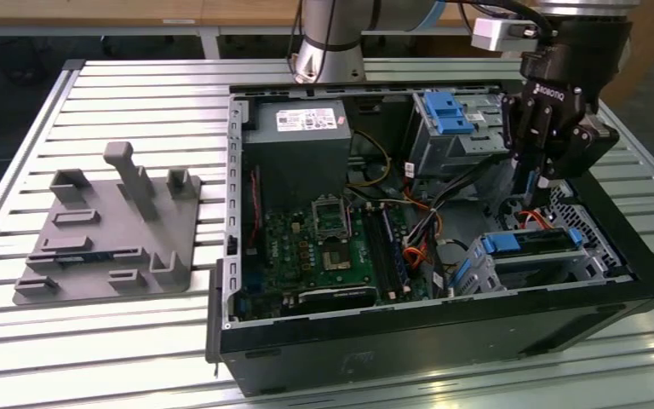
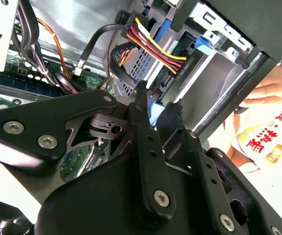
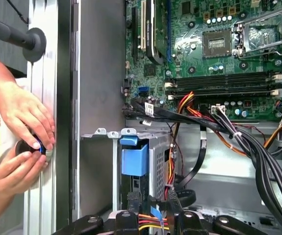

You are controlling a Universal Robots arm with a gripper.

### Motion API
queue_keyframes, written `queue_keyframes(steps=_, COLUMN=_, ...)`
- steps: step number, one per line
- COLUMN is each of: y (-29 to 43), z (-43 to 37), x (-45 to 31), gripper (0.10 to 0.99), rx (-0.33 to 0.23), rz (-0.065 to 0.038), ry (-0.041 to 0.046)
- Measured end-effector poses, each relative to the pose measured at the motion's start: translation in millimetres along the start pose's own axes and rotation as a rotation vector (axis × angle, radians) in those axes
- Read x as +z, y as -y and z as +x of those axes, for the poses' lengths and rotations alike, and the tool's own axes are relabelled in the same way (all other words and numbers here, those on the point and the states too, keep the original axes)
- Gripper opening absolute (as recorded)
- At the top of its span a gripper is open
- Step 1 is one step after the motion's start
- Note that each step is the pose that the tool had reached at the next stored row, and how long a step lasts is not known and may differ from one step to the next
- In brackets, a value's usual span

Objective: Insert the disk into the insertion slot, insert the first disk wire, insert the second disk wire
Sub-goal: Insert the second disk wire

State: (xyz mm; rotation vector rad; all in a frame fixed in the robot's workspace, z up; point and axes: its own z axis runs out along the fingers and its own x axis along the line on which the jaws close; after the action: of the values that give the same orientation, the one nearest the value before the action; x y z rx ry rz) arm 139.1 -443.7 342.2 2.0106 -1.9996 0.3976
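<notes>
Disk: we see the disk (image 1: 528, 245), in its blue caddy, lying inside the insertion slot (image 1: 545, 273) at the exterior view's right of the open computer case (image 1: 418, 345).
Gripper: the gripper (image 2: 158, 98) hangs just above that cage, near a bundle of yellow, red and black wires (image 2: 153, 44).
Grip: part open.
Bystander: a person's hands (image 3: 27, 115) rest just outside the case wall.
</notes>
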Motion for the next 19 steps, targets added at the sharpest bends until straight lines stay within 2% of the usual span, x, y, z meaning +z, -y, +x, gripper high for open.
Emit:
queue_keyframes(steps=6, y=0.2, z=-0.1, x=0.0, gripper=0.357, rx=0.032, rz=-0.013, ry=-0.0023)
queue_keyframes(steps=10, y=2.4, z=-0.2, x=0.4, gripper=0.357, rx=0.033, rz=-0.014, ry=-0.0055)
queue_keyframes(steps=19, y=2.5, z=-0.8, x=2.8, gripper=0.357, rx=0.033, rz=-0.014, ry=-0.0092)
